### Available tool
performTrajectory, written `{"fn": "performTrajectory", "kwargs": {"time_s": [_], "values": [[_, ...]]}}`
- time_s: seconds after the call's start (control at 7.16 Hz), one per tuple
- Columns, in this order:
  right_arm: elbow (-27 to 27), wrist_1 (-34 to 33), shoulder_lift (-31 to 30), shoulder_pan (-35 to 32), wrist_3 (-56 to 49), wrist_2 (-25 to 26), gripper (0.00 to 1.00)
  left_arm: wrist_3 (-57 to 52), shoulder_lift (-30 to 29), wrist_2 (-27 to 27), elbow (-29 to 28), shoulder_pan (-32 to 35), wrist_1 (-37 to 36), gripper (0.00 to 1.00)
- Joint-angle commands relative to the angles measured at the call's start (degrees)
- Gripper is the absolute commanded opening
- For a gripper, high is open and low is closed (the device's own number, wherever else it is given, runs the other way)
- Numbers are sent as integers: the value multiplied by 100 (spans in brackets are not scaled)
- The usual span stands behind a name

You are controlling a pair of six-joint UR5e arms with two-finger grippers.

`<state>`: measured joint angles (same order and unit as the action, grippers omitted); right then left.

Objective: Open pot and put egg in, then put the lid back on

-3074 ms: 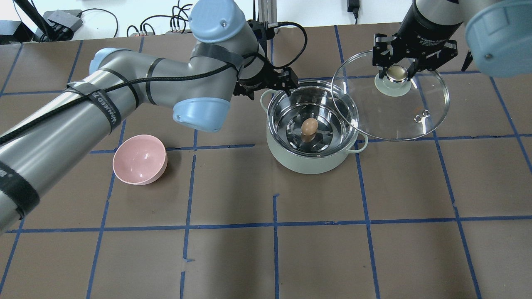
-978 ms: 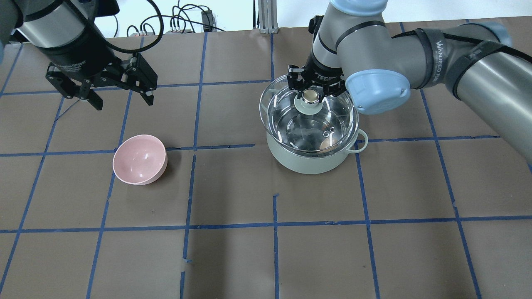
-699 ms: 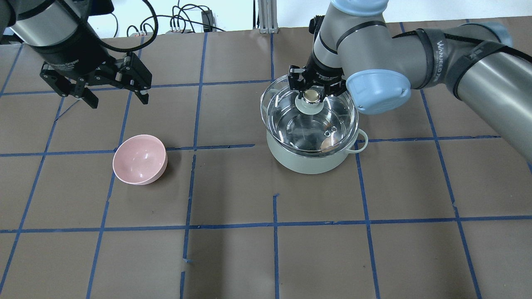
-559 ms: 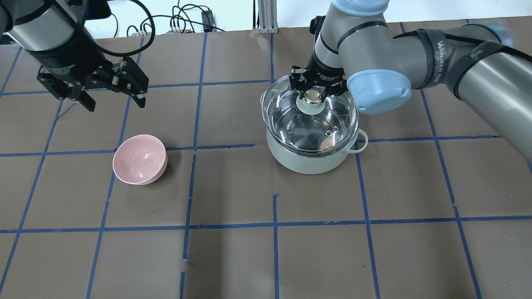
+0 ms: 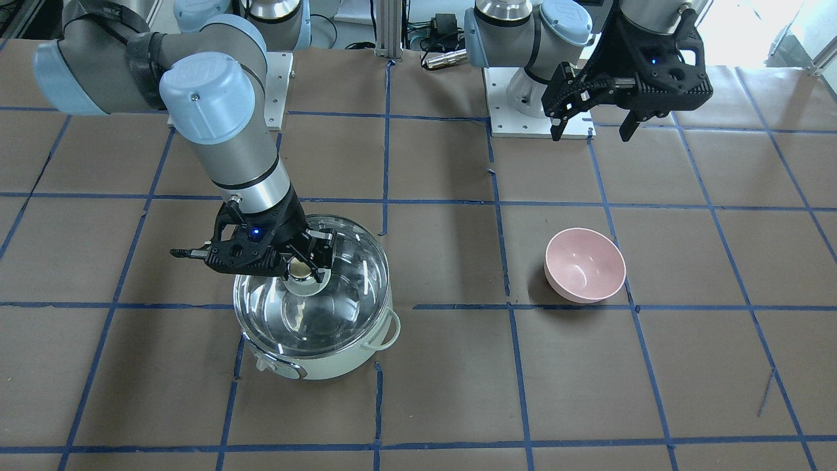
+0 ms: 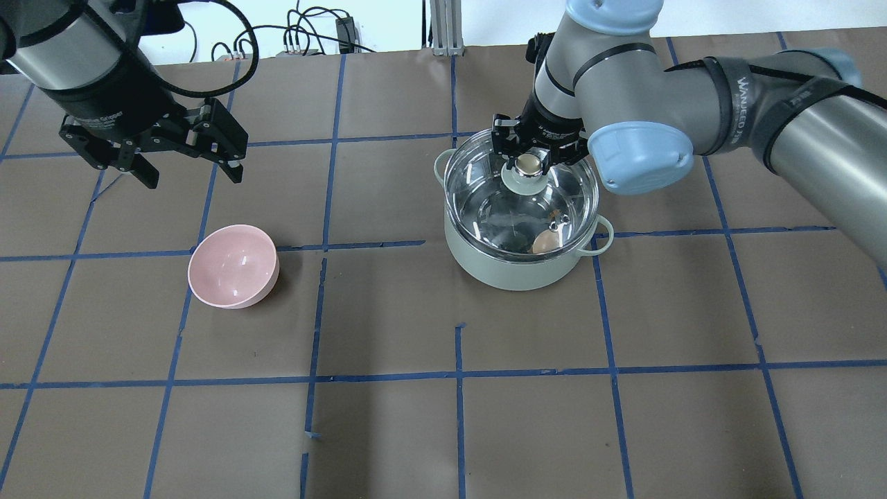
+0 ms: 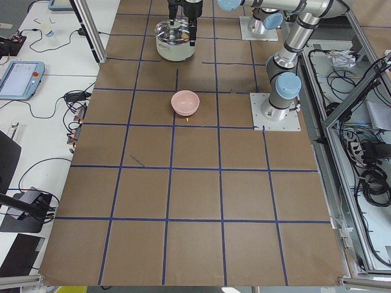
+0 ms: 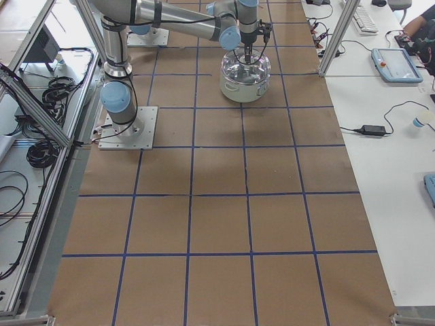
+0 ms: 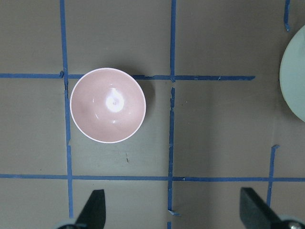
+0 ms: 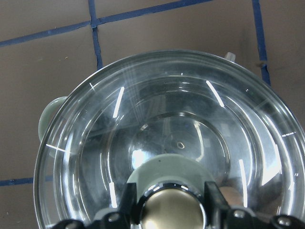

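Lid (image 6: 513, 204) sits on pot (image 6: 513, 272), knob (image 6: 528, 165) between right fingers (image 10: 214, 198).

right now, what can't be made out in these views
the egg: the overhead view shows only part, through the lid; the front-facing view loses it in glass glare
the pot: the left wrist view cuts it at the right edge
the lid's far rim: covered by the right hand in the overhead view, so full seating is unclear
left hand: finger bases cut by the left wrist view's bottom edge
side views: pot and lid too small for detail
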<state>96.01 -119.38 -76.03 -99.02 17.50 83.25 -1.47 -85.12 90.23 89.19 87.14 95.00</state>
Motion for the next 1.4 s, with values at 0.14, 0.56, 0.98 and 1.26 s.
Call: {"fn": "performTrajectory", "kwargs": {"time_s": [0.14, 0.56, 0.98, 1.26], "values": [[5, -7, 0, 32, -62, -1, 38, -3, 30, 29, 63, -39, 1, 100], [14, -7, -9, 32, -1, 60, 87, 6, 30, 12, 133, -22, -8, 100], [-170, -59, -209, 171, -70, 104, 100, -3, 39, 12, 152, -22, 1, 100], [-197, 185, -614, 880, -428, 87, 100, -3, 39, 12, 152, -13, 1, 100]]}}
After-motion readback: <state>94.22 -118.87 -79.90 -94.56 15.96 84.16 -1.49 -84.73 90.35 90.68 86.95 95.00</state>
